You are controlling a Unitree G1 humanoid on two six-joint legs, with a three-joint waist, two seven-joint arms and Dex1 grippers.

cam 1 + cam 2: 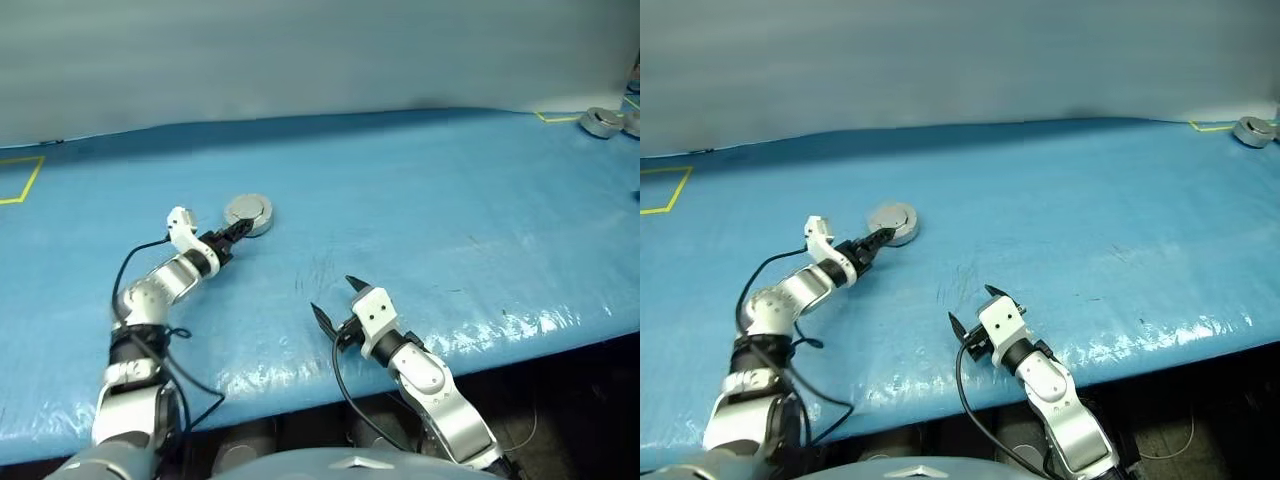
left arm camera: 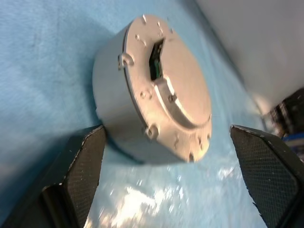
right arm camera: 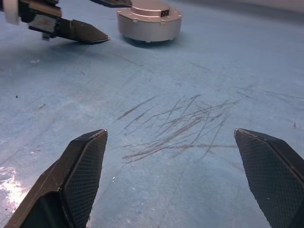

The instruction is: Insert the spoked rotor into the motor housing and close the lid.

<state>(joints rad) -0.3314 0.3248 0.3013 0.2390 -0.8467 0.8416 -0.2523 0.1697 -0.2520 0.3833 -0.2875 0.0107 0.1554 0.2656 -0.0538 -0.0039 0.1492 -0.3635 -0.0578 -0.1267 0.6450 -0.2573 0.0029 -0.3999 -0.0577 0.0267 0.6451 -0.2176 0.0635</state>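
The motor housing [image 1: 248, 213] is a squat silver round body standing on the blue table [image 1: 430, 200], left of the middle. A flat silver lid [image 2: 175, 85] with small screws and a dark slot covers its top. The rotor is hidden. My left gripper [image 1: 235, 232] is open just at the housing's near-left side, its fingers [image 2: 85, 161] spread wider than the body, and I cannot tell whether they touch it. My right gripper [image 1: 333, 296] stands open over scratched bare table near the front edge, with nothing between its fingers [image 3: 85, 171].
Two silver round parts [image 1: 602, 121] lie at the far right corner beside yellow tape. A yellow tape outline [image 1: 20, 180] marks the far left. A grey wall stands behind the table. The table's front edge runs close under my right arm.
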